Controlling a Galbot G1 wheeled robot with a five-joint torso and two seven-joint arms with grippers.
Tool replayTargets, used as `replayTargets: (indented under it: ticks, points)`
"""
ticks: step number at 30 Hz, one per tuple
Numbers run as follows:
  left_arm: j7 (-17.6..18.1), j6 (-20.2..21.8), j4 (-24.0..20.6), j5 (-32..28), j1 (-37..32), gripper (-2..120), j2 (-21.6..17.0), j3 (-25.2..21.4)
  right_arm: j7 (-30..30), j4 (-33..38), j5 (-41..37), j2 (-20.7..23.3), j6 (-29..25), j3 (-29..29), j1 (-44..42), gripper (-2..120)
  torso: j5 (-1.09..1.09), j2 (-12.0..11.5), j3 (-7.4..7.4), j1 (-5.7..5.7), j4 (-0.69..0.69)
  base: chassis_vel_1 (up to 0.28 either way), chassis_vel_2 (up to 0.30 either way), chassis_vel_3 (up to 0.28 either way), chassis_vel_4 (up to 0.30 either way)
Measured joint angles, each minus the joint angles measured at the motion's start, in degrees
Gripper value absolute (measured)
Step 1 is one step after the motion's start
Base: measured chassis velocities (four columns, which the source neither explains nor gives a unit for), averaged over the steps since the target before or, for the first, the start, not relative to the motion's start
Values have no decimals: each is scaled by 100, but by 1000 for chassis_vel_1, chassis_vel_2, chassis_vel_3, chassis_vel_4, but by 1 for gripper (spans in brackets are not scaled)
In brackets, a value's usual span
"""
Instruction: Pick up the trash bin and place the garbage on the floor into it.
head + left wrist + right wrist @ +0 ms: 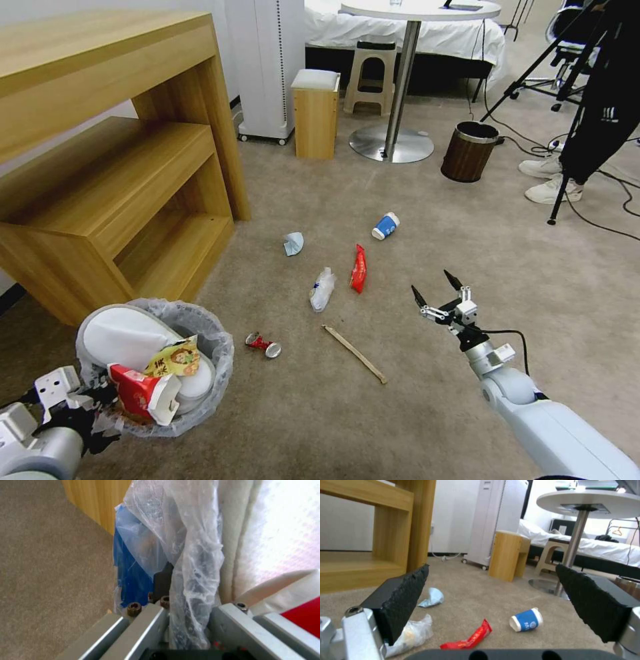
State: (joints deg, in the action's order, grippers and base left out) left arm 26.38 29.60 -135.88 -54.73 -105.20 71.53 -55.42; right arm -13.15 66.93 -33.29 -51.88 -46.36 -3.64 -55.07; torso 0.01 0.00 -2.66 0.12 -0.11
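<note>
The trash bin [200, 320], lined with a crinkled plastic bag, sits low at my left with white slippers [123, 337] and a red-white carton [143, 395] inside. My left gripper [100, 403] is shut on its near rim; in the left wrist view the left gripper [186, 620] pinches the liner [190, 555] beside the blue wall [128, 577]. On the floor [413, 413] lie a blue cup [385, 226], red wrapper [359, 268], crushed bottle [322, 290], tissue [293, 243], red can [263, 344] and wooden stick [355, 354]. My right gripper [437, 293] hangs open to the right of the wrapper. Between the right gripper's [493, 597] fingers show the cup [526, 620] and wrapper [468, 638].
A wooden shelf unit [100, 167] stands close at the left. Farther back are a small wooden box stool [315, 113], a round table's base [391, 144] and a brown wood-grain bin [469, 151]. Tripod legs, cables and a person's shoes [553, 190] are at the right.
</note>
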Motion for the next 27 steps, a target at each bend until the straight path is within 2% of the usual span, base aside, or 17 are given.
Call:
replayTargets:
  ticks: [9, 17, 27]
  points:
    - [-15, -29, 58, 43, 81, 0, 4, 94, -2, 94, 64, 3, -1, -178, -124, 95, -1, 0, 0, 0, 1, 0, 0, 0, 0]
    - [-50, -92, 106, 160, 133, 0, 33, 216, 0, 104, 166, -36, 0, -332, -184, 88, -2, 0, 0, 0, 1, -11, 7, 15, -13]
    - [-78, -135, 130, 232, 145, 0, 40, 250, 6, 109, 246, -28, 0, -338, -168, 87, -1, 0, -1, 0, 3, -103, 112, 104, -98]
